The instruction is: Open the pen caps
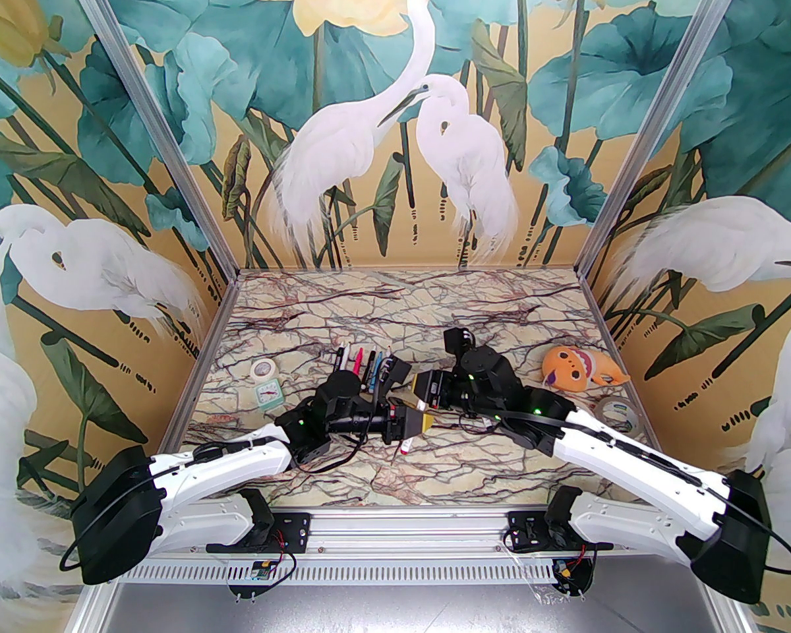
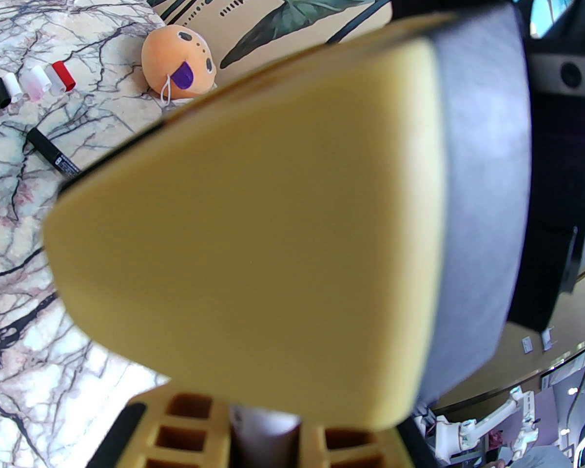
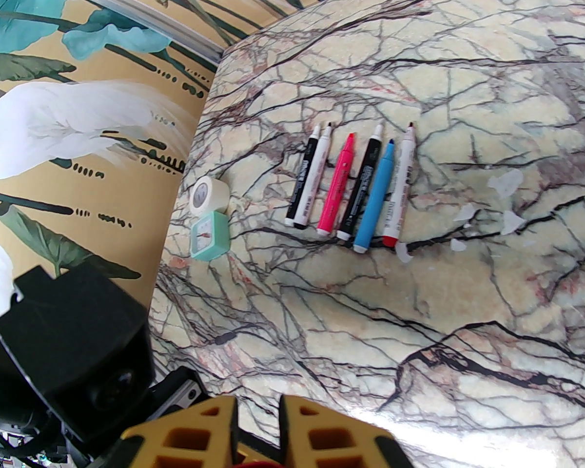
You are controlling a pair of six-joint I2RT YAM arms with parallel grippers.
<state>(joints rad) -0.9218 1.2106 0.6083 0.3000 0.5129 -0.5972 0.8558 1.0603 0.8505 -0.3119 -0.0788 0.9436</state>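
Centrally placed left gripper [image 1: 414,422]: jaws are clamped on a pen [image 1: 405,444], whose free end is pointed toward six o'clock.
Right gripper [image 3: 256,432]: jaws are pressed close together on what looks like that pen's red cap [image 3: 243,464].
Other pens [image 3: 351,188]: six are laid side by side, uncapped, at eleven o'clock of the grippers.
Loose caps [image 2: 31,83]: four are lined up on the tabletop [image 3: 419,310].

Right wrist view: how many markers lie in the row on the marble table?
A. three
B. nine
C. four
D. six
D: six markers lie side by side there, all with bare tips: two black, two white, one pink and one blue.
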